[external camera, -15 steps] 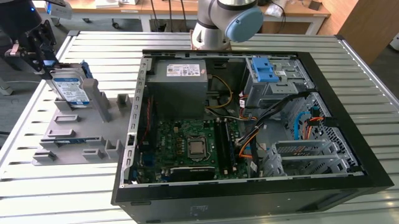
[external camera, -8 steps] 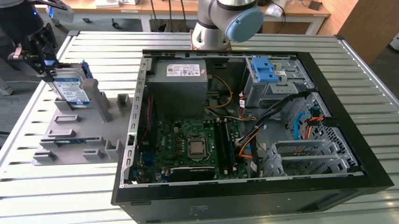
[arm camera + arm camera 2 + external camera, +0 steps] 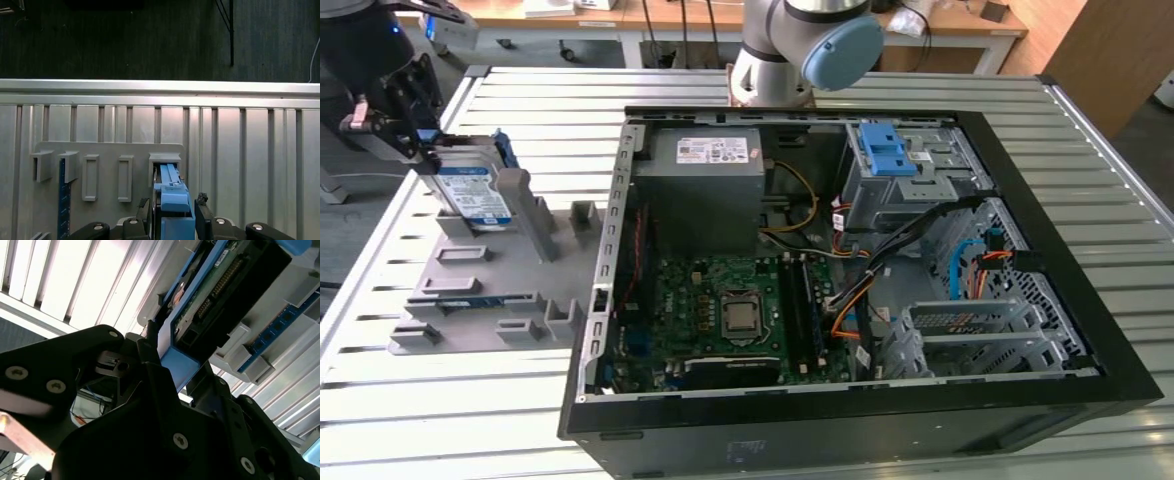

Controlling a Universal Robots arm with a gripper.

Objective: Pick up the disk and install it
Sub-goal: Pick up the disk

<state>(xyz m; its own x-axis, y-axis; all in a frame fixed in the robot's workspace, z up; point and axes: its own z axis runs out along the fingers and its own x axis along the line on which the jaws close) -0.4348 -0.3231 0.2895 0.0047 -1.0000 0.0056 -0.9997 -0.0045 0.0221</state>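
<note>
The disk (image 3: 470, 192), silver with a white-and-blue label and a blue carrier frame, stands on edge in a slot at the far end of a grey fixture (image 3: 480, 290), at the exterior view's left. My black gripper (image 3: 424, 150) reaches it from above and behind. In the first wrist view the two fingers (image 3: 201, 201) sit against either side of the disk's blue frame (image 3: 174, 200), shut on it. The second wrist view looks along the gripper (image 3: 172, 360) to the disk (image 3: 220, 280) and its green circuit board underside.
An open computer case (image 3: 1107, 330) lies flat on the slatted metal table (image 3: 480, 430). It holds a grey power supply (image 3: 707, 165), a motherboard (image 3: 734, 310) and a drive bay (image 3: 914, 180) with a blue latch (image 3: 887, 145). The arm's base (image 3: 787, 50) stands behind it.
</note>
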